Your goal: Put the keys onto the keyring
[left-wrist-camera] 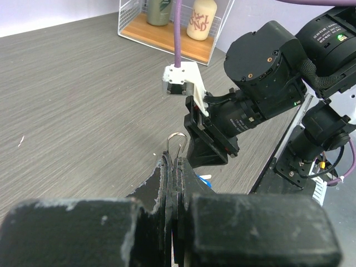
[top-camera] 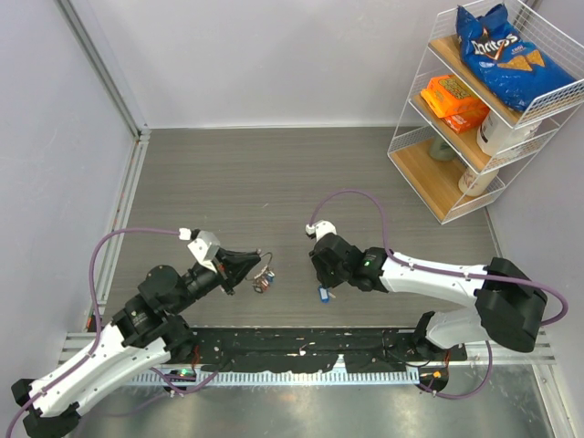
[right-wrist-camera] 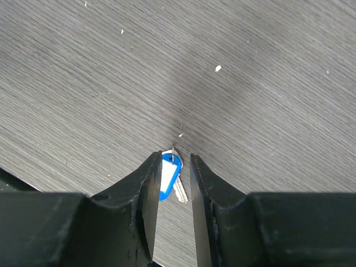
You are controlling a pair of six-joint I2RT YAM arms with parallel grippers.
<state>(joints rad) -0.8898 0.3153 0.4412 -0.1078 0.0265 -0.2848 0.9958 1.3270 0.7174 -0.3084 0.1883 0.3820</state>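
The left gripper (left-wrist-camera: 173,167) is clamped on the thin round silver wire keyring (left-wrist-camera: 176,140), whose loop pokes out past its fingertips. The right gripper (right-wrist-camera: 174,161), fingers narrowly parted, straddles a blue-headed silver key (right-wrist-camera: 168,177) lying on the grey wood-grain table (right-wrist-camera: 83,83).

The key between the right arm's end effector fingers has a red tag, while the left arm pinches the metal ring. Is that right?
Not quite. The tag is blue, not red: the right wrist view shows the blue key lying on the table between the fingers of the right end effector. The left end effector does pinch the ring.
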